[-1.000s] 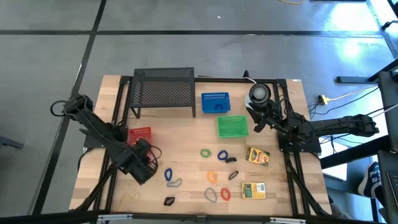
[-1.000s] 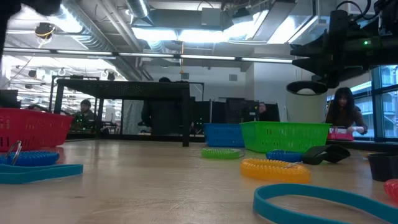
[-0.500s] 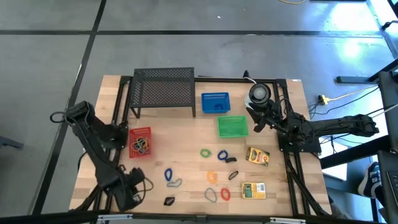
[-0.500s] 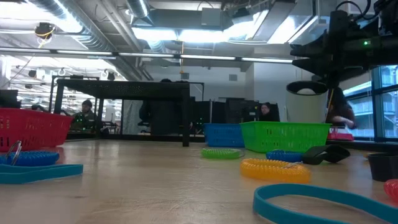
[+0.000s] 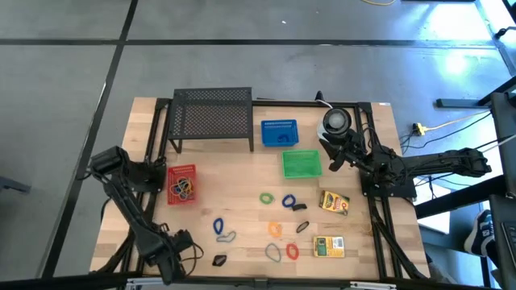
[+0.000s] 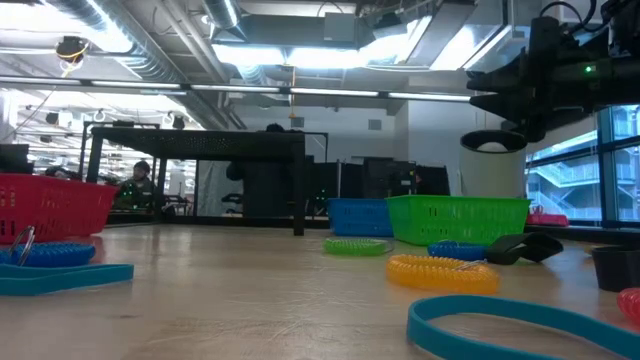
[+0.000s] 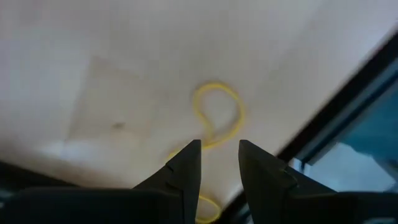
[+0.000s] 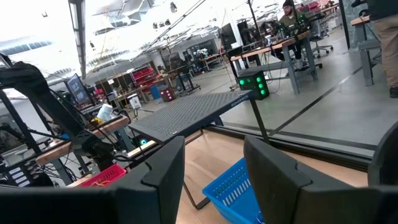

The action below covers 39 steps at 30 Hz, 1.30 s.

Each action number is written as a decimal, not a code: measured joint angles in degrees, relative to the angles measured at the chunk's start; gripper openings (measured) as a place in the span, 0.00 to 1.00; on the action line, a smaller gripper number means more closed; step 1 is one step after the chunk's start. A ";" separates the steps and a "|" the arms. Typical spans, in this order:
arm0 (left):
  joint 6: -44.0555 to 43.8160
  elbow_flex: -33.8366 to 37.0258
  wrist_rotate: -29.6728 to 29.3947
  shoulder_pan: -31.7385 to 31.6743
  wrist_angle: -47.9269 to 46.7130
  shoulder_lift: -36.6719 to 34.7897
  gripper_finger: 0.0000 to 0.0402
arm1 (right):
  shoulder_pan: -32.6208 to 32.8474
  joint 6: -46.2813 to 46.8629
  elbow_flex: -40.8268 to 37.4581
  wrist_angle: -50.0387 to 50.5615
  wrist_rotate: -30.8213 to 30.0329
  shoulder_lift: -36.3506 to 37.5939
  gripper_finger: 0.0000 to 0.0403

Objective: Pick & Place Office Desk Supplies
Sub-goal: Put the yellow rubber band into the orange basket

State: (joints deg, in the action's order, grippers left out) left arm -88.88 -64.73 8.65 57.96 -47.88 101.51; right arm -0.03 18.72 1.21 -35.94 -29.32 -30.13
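Along the lower left edge of the high view, the left gripper (image 5: 167,259) hangs over the front corner of the pale wooden table (image 5: 242,173), its fingers (image 7: 186,165) parted a little and holding nothing. Just ahead of them in the left wrist view lies a thin tan rubber band (image 7: 217,118), twisted into a loop and lying close to the table's black edge rail.

My judgement is that this band is the risky pick. It lies flat and thin, so the tips could close above it and come away with nothing, or drag it. Being so near the rim, a nudge could send it off the table.

Farther up the frame, around the lower centre, the other supplies lie loose: a blue oval loop (image 5: 218,226), a small black clip (image 5: 219,260), orange loops (image 5: 275,230), a green loop (image 5: 266,197), and two yellow-green boxes (image 5: 328,246) toward the lower right. Crowding there could mean two items caught at once.

At centre left, the small red mesh basket (image 5: 182,170) holds a tangle of bands. Beyond it, the green basket (image 5: 301,163) looks empty, and the blue basket (image 5: 279,134) above it seems to hold something blue that I cannot identify. A black perforated metal shelf (image 5: 213,115) stands at upper centre.

At upper right, the right gripper (image 5: 332,158) waits beside the green basket, partly open and empty.
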 joint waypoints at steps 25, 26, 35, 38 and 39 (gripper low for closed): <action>2.58 -0.16 -0.03 4.77 -0.65 5.38 0.44 | 0.02 0.00 0.00 0.00 0.00 -0.02 0.41; 2.60 -0.20 -1.07 5.03 -1.21 5.36 0.45 | 0.01 0.00 -0.01 0.02 0.00 0.00 0.41; 6.34 -0.17 -5.30 5.54 -3.15 5.30 0.52 | 0.02 0.00 -0.01 0.02 0.00 0.00 0.41; 9.83 -0.04 -7.29 5.55 -3.70 5.28 0.52 | 0.00 0.02 0.00 0.00 0.00 0.01 0.41; 10.86 0.37 -7.91 5.55 -3.71 5.26 0.52 | 0.02 0.00 -0.01 0.02 0.00 0.00 0.41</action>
State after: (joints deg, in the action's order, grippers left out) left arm -78.02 -64.36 0.74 63.51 -51.59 106.77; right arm -0.01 18.72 1.20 -35.92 -29.32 -30.13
